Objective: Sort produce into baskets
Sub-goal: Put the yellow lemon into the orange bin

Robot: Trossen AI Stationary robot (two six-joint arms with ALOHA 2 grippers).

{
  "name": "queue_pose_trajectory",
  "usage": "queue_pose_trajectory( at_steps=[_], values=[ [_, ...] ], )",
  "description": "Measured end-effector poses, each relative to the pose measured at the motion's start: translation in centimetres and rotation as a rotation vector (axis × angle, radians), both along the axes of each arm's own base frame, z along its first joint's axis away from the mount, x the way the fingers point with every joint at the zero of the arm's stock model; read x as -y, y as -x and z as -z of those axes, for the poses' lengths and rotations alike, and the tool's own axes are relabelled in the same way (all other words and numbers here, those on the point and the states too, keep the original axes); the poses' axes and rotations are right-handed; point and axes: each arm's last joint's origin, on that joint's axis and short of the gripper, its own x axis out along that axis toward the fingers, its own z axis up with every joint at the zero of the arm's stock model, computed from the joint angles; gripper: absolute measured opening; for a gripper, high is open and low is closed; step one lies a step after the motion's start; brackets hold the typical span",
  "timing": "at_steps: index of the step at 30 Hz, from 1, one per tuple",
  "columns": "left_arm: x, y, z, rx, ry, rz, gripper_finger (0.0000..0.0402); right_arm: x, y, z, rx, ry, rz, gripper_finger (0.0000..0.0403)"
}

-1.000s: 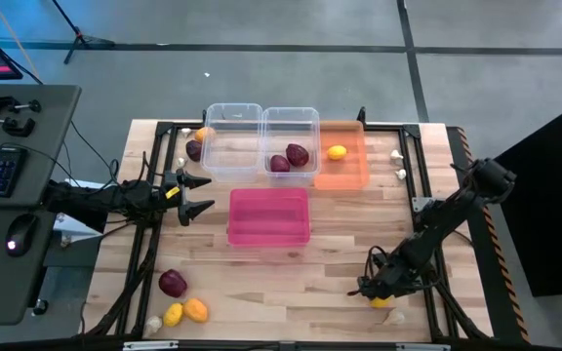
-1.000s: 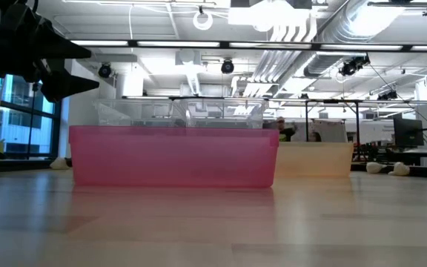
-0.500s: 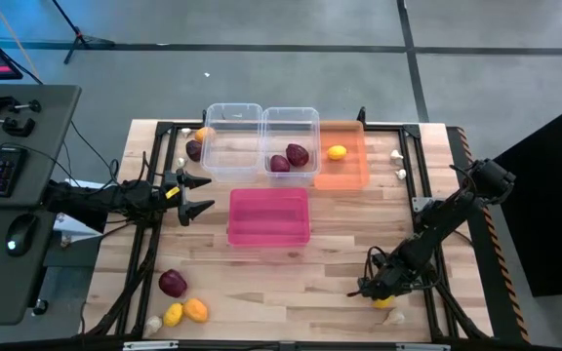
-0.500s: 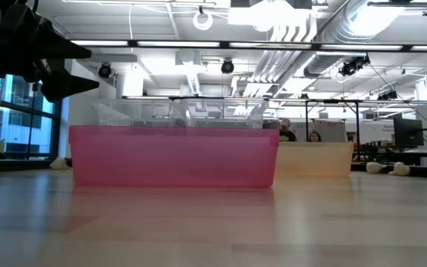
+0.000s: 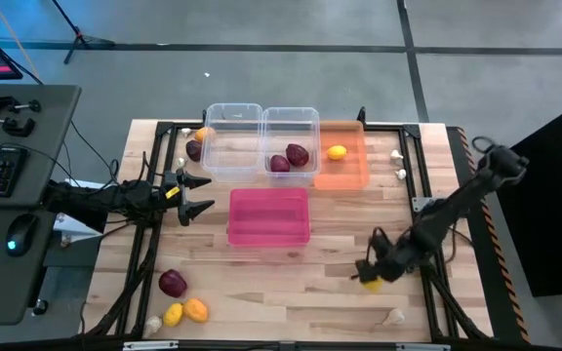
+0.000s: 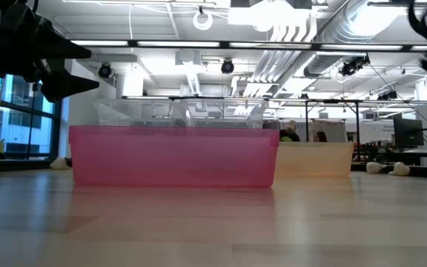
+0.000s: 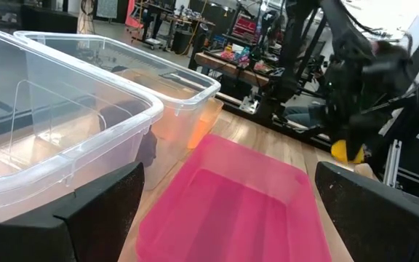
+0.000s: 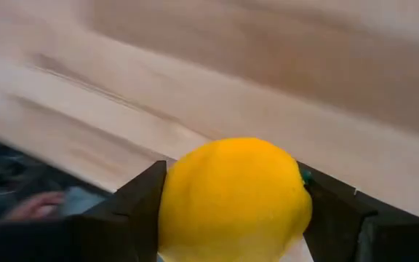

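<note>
My right gripper point(image 5: 370, 279) hangs over the table's near right part, shut on a yellow lemon point(image 8: 233, 198). My left gripper point(image 5: 199, 193) waits open at the left, level, beside the pink basket point(image 5: 268, 216). Two clear baskets point(image 5: 232, 138) point(image 5: 291, 127) and an orange basket point(image 5: 343, 172) stand in a row behind it. Two dark red onions point(image 5: 289, 158) lie in the right clear basket, and a lemon point(image 5: 337, 152) lies in the orange one. My right gripper pinches the lemon between its two fingers point(image 8: 140, 204), one on each of its opposite sides point(image 8: 177, 207). The fingers slant down from above. The lemon is lifted clear of the wooden tabletop.
A garlic bulb point(image 5: 394, 316) lies on the table near my right gripper. Two garlic bulbs point(image 5: 398, 164) sit at the far right. At the near left lie an onion point(image 5: 172, 283), two yellow fruits point(image 5: 184, 312) and a garlic bulb point(image 5: 153, 324). More produce point(image 5: 195, 144) lies left of the clear baskets.
My right gripper has taken the lemon off the table near the garlic bulb, risen with it and shifted a little toward the table's far edge and left. The garlic bulb stays where it was.
</note>
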Motion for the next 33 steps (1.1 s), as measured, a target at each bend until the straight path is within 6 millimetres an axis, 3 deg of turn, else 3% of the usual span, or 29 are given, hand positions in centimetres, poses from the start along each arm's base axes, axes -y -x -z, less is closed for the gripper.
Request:
queue_pose_trajectory(
  at_steps=[8,13,24,33],
  values=[
    [0.0,0.0,0.0,0.000,0.000,0.000,0.0390,5.2,-1.1,-5.6,0.550,0.277,0.113,0.0229],
    [0.0,0.0,0.0,0.000,0.000,0.000,0.0390,9.0,-2.7,-7.2,0.697,0.488,0.103,0.0234],
    [0.0,0.0,0.0,0.000,0.000,0.000,0.0390,18.5,-3.8,-6.1,0.497,0.811,0.229,0.0237],
    [0.0,0.0,0.0,0.000,0.000,0.000,0.0390,23.0,-2.7,-6.6,0.453,0.908,0.422,0.0238]
  ],
)
